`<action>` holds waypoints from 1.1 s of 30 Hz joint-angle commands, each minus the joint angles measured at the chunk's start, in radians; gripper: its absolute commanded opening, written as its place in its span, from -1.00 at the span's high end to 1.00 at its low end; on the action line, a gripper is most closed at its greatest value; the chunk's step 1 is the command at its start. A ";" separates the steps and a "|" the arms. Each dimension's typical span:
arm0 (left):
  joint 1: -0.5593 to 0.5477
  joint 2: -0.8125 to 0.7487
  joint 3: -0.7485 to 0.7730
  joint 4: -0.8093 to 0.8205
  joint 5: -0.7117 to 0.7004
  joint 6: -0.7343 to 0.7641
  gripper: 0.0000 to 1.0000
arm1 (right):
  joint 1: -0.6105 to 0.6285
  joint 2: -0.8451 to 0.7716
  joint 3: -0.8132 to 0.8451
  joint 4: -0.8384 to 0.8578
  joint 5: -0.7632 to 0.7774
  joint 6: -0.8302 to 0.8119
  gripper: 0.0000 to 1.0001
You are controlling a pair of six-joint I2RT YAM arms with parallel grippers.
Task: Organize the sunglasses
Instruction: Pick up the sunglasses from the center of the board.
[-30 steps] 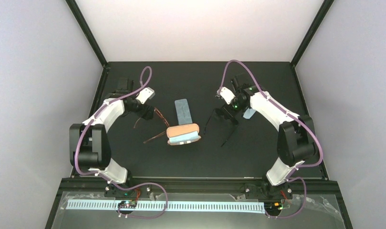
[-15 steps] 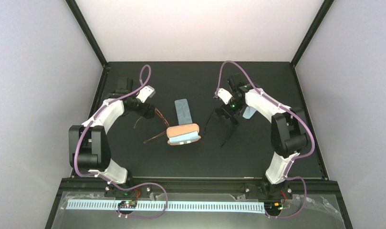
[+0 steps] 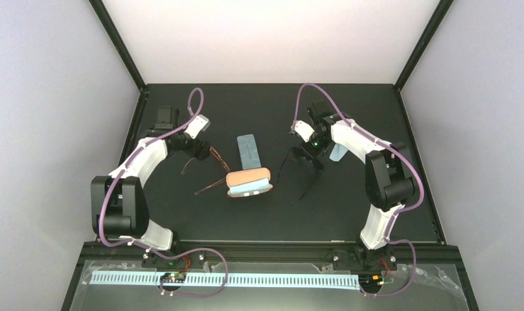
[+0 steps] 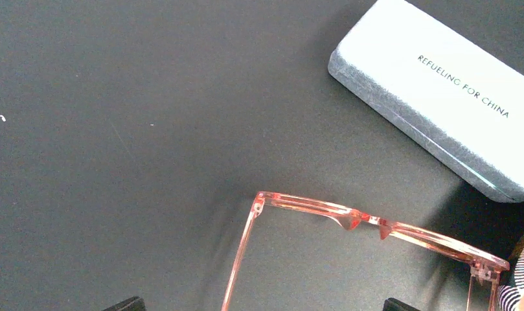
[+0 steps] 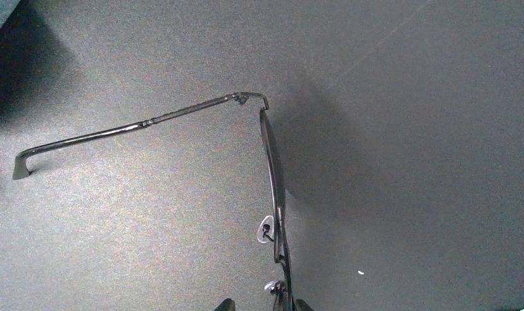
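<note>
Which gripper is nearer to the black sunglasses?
Right. The right gripper straddles the bridge of the black sunglasses; the left gripper is far off, by the reddish glasses.

An open case point(image 3: 249, 176) is set at the middle of the worktop point(image 3: 181, 217), and a cloth point(image 3: 249, 188) is laid in it. A closed case point(image 3: 248, 149) is placed just behind it, on the far side. The left sunglasses point(image 4: 311, 206) are laid just left of both cases, arms pointing near-left. The right sunglasses point(image 5: 273, 170) are laid right of the open case, and a second cloth point(image 3: 339, 153) is found farther right.
</note>
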 commanded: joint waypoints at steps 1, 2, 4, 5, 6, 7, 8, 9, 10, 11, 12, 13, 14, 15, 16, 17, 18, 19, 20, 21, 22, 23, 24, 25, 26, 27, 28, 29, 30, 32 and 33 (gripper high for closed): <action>0.004 -0.030 -0.008 0.021 0.007 -0.003 -0.93 | 0.001 0.009 0.014 0.012 0.015 0.005 0.53; 0.004 -0.029 -0.012 0.024 0.004 -0.001 -0.93 | 0.002 0.007 0.013 0.013 0.012 0.006 0.53; 0.004 -0.015 -0.008 0.019 -0.004 -0.003 -0.92 | 0.003 0.006 0.009 0.015 0.012 0.008 0.53; 0.004 -0.007 -0.006 0.014 -0.010 -0.005 -0.89 | 0.003 0.006 0.008 0.015 0.013 0.008 0.52; 0.005 0.002 -0.003 0.009 -0.020 -0.001 -0.86 | 0.002 0.004 0.007 0.015 0.015 0.011 0.50; 0.007 0.010 -0.001 0.007 -0.029 0.007 -0.83 | 0.003 0.001 0.005 0.016 0.015 0.013 0.49; 0.010 0.023 0.004 0.003 -0.041 0.015 -0.79 | 0.002 -0.005 -0.001 0.018 0.011 0.012 0.48; 0.012 0.038 0.012 -0.006 -0.051 0.029 -0.76 | 0.003 -0.009 -0.007 0.022 0.011 0.013 0.47; 0.012 0.055 0.022 -0.018 -0.058 0.043 -0.72 | 0.002 -0.012 -0.009 0.026 0.011 0.013 0.46; 0.014 0.076 0.032 -0.028 -0.067 0.057 -0.67 | 0.003 -0.012 -0.008 0.026 0.012 0.013 0.44; 0.015 0.095 0.041 -0.039 -0.071 0.071 -0.63 | 0.002 -0.013 -0.005 0.023 0.015 0.013 0.43; 0.017 0.114 0.050 -0.049 -0.071 0.085 -0.58 | 0.002 -0.016 -0.006 0.023 0.014 0.014 0.42; 0.018 0.132 0.059 -0.058 -0.072 0.099 -0.54 | 0.002 -0.022 -0.011 0.024 0.013 0.014 0.39; 0.018 0.156 0.068 -0.066 -0.075 0.108 -0.48 | 0.003 -0.029 -0.015 0.032 0.011 0.013 0.35; 0.017 0.170 0.077 -0.069 -0.079 0.114 -0.45 | 0.002 -0.034 -0.018 0.033 0.011 0.015 0.33; 0.017 0.182 0.083 -0.067 -0.082 0.118 -0.43 | 0.003 -0.037 -0.017 0.034 0.011 0.017 0.31; 0.018 0.191 0.089 -0.063 -0.084 0.119 -0.39 | 0.003 -0.039 -0.017 0.032 0.012 0.019 0.29; 0.016 0.202 0.093 -0.061 -0.084 0.122 -0.35 | 0.002 -0.044 -0.019 0.030 0.010 0.022 0.26; 0.017 0.211 0.099 -0.060 -0.082 0.126 -0.30 | 0.002 -0.049 -0.025 0.031 0.006 0.021 0.24; 0.016 0.222 0.110 -0.063 -0.080 0.128 -0.21 | 0.002 -0.056 -0.031 0.035 0.003 0.022 0.23; 0.017 0.232 0.119 -0.075 -0.079 0.131 -0.12 | 0.002 -0.061 -0.035 0.036 0.004 0.022 0.21; 0.017 0.240 0.125 -0.083 -0.079 0.133 -0.02 | 0.002 -0.064 -0.038 0.037 0.009 0.022 0.20; 0.017 0.250 0.129 -0.089 -0.077 0.136 0.06 | 0.002 -0.069 -0.038 0.034 0.010 0.025 0.19; 0.017 0.255 0.129 -0.090 -0.076 0.138 0.11 | 0.002 -0.075 -0.042 0.035 0.011 0.026 0.19; 0.017 0.260 0.129 -0.088 -0.075 0.140 0.14 | 0.003 -0.084 -0.046 0.038 0.010 0.027 0.18; 0.018 0.265 0.129 -0.088 -0.075 0.140 0.17 | 0.003 -0.090 -0.050 0.040 0.008 0.027 0.17; 0.017 0.267 0.127 -0.087 -0.075 0.140 0.21 | 0.002 -0.094 -0.050 0.041 0.007 0.029 0.14; 0.017 0.269 0.124 -0.084 -0.075 0.140 0.25 | 0.002 -0.098 -0.047 0.039 0.009 0.029 0.12; 0.017 0.273 0.122 -0.081 -0.077 0.140 0.32 | 0.002 -0.100 -0.044 0.035 0.010 0.031 0.11; 0.017 0.282 0.123 -0.081 -0.085 0.139 0.46 | 0.002 -0.114 -0.048 0.037 0.006 0.035 0.08; 0.017 0.285 0.123 -0.082 -0.089 0.139 0.50 | 0.002 -0.121 -0.050 0.039 0.004 0.035 0.07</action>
